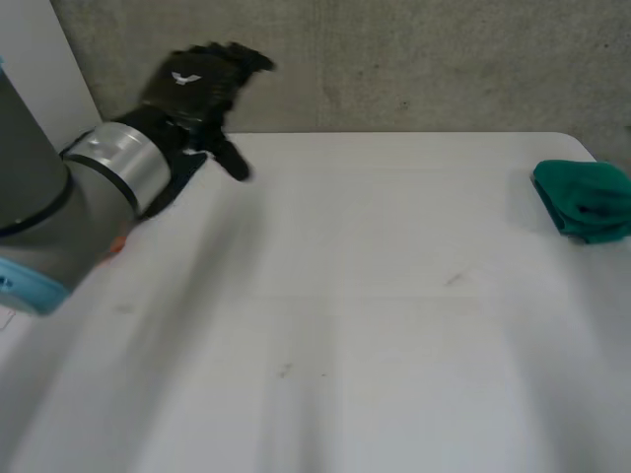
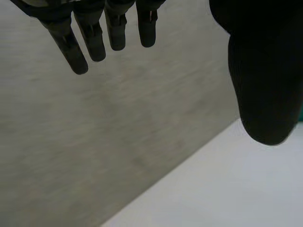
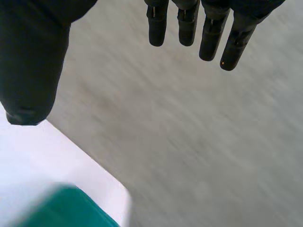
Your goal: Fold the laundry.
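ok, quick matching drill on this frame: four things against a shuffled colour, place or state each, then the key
1. left hand
2. cloth
3. table
4. wall

A. grey, behind the table
B. open, raised at the far left
C. white
D. teal green, bundled at the far right edge

Pairs: 1-B, 2-D, 3-C, 4-A

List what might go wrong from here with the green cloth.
1. The green cloth lies in a lump at the far right edge of the table; a clumsy reach may push it off.
2. The left hand hangs open close to the wall, far from the cloth; it may brush the wall.
3. The right hand is open near the cloth; grabbing the lump could catch several layers.
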Motion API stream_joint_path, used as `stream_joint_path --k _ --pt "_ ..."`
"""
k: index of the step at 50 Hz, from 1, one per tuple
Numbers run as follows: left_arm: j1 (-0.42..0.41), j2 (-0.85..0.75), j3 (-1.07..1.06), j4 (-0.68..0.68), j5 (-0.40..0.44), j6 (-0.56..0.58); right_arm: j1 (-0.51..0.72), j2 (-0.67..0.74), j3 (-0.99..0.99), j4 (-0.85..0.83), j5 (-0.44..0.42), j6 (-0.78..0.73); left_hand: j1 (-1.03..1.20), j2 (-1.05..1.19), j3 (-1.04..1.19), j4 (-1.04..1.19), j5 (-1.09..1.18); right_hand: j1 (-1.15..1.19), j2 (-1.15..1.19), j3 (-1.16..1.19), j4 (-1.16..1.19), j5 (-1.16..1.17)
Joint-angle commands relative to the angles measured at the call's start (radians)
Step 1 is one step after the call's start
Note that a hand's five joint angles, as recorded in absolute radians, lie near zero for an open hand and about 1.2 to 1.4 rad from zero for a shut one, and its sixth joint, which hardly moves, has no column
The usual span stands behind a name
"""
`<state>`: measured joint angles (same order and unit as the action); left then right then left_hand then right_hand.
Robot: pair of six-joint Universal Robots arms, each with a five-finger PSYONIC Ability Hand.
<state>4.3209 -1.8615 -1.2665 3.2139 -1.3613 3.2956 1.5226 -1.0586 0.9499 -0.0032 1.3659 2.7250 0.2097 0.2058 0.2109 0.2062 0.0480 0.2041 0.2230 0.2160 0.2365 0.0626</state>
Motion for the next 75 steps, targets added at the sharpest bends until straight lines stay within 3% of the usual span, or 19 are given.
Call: stream_joint_path --k 1,5,15,22,29,36,37,39,41,44,50,58,67,75 --pt "0.245 -0.160 0.056 0.023 -0.009 0.252 0.246 -0.219 0.448 -0.170 -0.050 -0.036 -0.034 -0.030 -0.036 -0.031 -0.047 -0.030 -0.048 -0.041 -0.062 -0.063" --pt "0.342 -0.286 0.107 0.018 -0.009 0.357 0.335 -0.254 0.587 -0.190 -0.051 -0.080 -0.031 -0.028 -0.033 -0.028 -0.044 -0.030 -0.048 -0.041 -0.062 -0.063" --pt "0.494 -0.444 0.148 0.023 -0.010 0.441 0.393 -0.253 0.733 -0.202 -0.045 -0.151 0.024 0.028 0.023 0.028 0.011 -0.030 -0.048 -0.041 -0.062 -0.063" --pt "0.508 -0.522 0.190 0.041 -0.012 0.502 0.390 -0.245 0.762 -0.231 -0.045 -0.156 0.048 0.052 0.047 0.051 0.035 -0.030 -0.048 -0.041 -0.062 -0.063" --pt "0.510 -0.568 0.211 0.121 0.017 0.484 0.386 -0.224 0.773 -0.233 -0.041 -0.156 0.095 0.099 0.093 0.098 0.082 -0.030 -0.048 -0.041 -0.062 -0.063" --pt "0.510 -0.627 0.254 0.142 0.094 0.455 0.389 -0.216 0.783 -0.236 -0.041 -0.156 0.288 0.292 0.287 0.292 0.275 -0.030 -0.048 -0.041 -0.062 -0.063" --pt "0.510 -0.633 0.259 0.145 0.096 0.455 0.389 -0.212 0.783 -0.236 -0.041 -0.156 0.355 0.359 0.354 0.359 0.343 -0.030 -0.048 -0.041 -0.062 -0.063" --pt "0.510 -0.639 0.263 0.155 0.097 0.452 0.389 -0.201 0.783 -0.236 -0.041 -0.157 0.724 0.728 0.723 0.728 0.712 -0.030 -0.048 -0.041 -0.062 -0.063" --pt "0.502 -0.633 0.263 0.176 0.091 0.446 0.387 -0.195 0.783 -0.236 -0.041 -0.157 1.184 1.188 1.182 1.187 1.171 -0.030 -0.048 -0.041 -0.062 -0.063" --pt "0.484 -0.613 0.248 0.213 0.068 0.437 0.387 -0.190 0.779 -0.236 -0.039 -0.157 1.187 1.190 1.185 1.190 1.174 -0.030 -0.048 -0.041 -0.062 -0.063" --pt "0.384 -0.385 0.153 0.300 -0.071 0.317 0.378 -0.188 0.767 -0.235 -0.034 -0.156 1.187 1.190 1.185 1.190 1.174 -0.030 -0.048 -0.041 -0.062 -0.063" --pt "0.246 -0.119 0.072 0.360 -0.081 0.154 0.378 -0.192 0.753 -0.233 -0.034 -0.153 1.187 1.190 1.185 1.190 1.174 -0.030 -0.048 -0.041 -0.062 -0.063" --pt "0.171 -0.088 0.124 0.363 -0.094 0.130 0.378 -0.193 0.753 -0.231 -0.036 -0.151 1.187 1.190 1.185 1.190 1.174 -0.030 -0.048 -0.041 -0.062 -0.063" --pt "0.213 -0.107 0.164 0.362 -0.134 0.136 0.376 -0.193 0.753 -0.231 -0.037 -0.151 1.187 1.190 1.185 1.190 1.174 -0.030 -0.048 -0.041 -0.062 -0.063"
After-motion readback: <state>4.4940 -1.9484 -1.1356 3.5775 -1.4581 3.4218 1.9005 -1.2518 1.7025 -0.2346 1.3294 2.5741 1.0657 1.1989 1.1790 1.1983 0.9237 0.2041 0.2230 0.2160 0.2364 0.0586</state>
